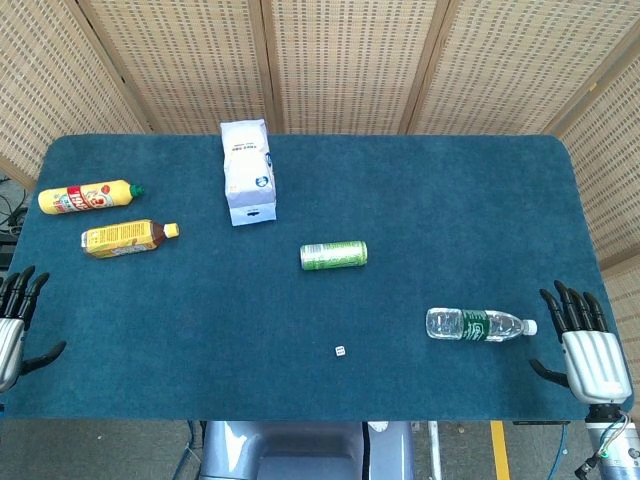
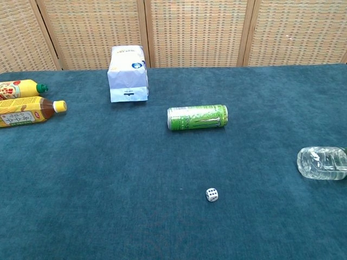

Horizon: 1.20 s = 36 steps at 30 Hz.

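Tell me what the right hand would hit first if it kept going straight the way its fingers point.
Probably nothing: the right hand points up its table edge, and the water bottle lies off to its side, though depth is unclear.

The left robot hand (image 1: pixel 12 328) showed only in the head view, at the far left edge, palm down with its dark fingers (image 1: pixel 22 290) spread and pointing forward and the thumb stuck out to the side; it held nothing. The right robot hand (image 1: pixel 586 345) sat at the lower right, its silver back facing up, fingers (image 1: pixel 566 305) likewise apart and straight, thumb angled inward, also empty. Its wrist ran down toward the bottom corner.
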Each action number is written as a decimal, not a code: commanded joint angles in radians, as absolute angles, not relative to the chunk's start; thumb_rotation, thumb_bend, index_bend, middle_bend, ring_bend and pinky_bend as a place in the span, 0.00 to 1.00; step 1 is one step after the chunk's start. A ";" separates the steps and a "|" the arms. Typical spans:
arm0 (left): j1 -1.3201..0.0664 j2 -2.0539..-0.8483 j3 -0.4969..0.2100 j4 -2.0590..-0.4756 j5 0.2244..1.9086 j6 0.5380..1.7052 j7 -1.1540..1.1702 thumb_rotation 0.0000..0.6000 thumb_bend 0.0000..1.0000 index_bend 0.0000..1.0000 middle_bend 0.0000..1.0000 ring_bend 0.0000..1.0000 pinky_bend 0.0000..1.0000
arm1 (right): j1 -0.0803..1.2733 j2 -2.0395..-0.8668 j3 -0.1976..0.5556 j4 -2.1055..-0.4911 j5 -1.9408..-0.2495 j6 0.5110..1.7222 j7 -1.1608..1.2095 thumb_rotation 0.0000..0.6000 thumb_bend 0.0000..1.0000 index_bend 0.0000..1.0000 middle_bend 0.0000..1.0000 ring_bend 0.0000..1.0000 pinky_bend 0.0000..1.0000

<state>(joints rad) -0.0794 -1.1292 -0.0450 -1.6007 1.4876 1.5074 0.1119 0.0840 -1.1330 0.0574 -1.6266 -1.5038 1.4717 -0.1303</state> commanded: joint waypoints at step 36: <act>-0.082 -1.141 -0.043 -1.593 1.484 1.497 0.134 1.00 0.19 0.00 0.00 0.00 0.00 | 0.186 -1.199 -0.030 -1.669 -1.796 1.396 -0.231 1.00 0.18 0.35 0.00 0.00 0.00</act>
